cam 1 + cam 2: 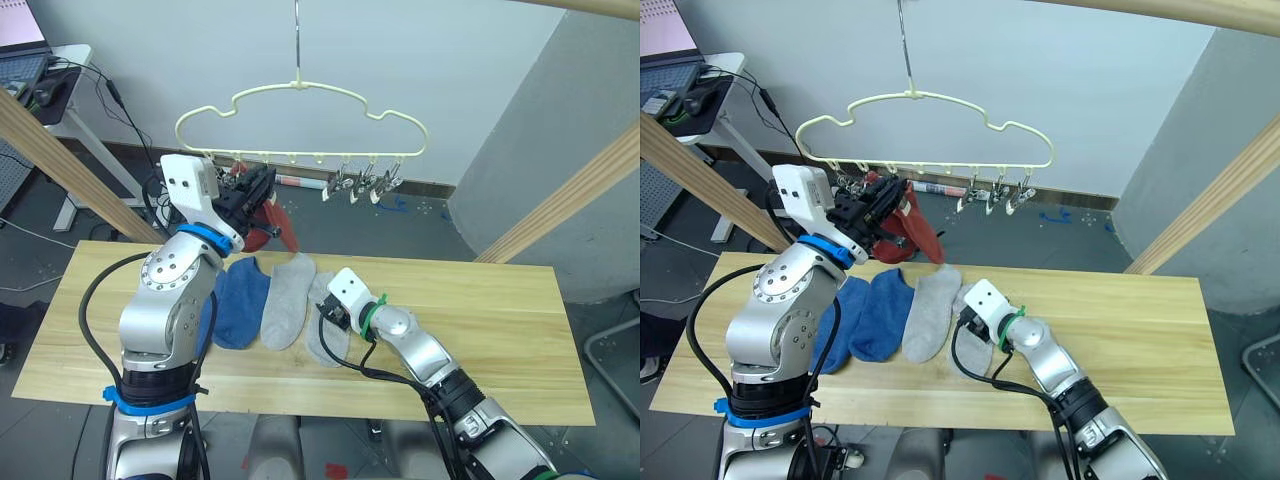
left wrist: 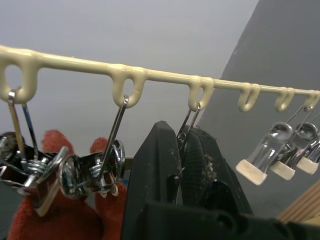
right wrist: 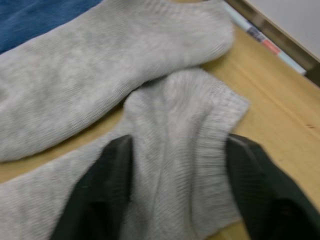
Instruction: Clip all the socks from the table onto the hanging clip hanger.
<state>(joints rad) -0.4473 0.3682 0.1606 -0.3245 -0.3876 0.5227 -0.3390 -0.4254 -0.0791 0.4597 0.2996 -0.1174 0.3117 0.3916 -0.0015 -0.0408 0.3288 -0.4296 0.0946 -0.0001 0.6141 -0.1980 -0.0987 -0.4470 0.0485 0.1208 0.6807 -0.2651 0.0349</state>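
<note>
Right wrist view: right gripper [image 3: 175, 195] is spread open astride a light grey knit ankle sock [image 3: 175, 165].
Left gripper [image 2: 187, 165] is clenched on a small metal clip [image 2: 186, 131]; a slip would likely close it prematurely.

the socks [image 3: 165, 100] were soft ribbed knit cloth, the table [image 1: 500, 330] pale matt wood, the hanger [image 2: 150, 75] glossy cream-coated wire with shiny metal clips [image 2: 272, 150].

Slanted wooden poles [image 1: 570, 195], a laptop [image 1: 20, 28] on a side desk [image 1: 75, 100].
</note>
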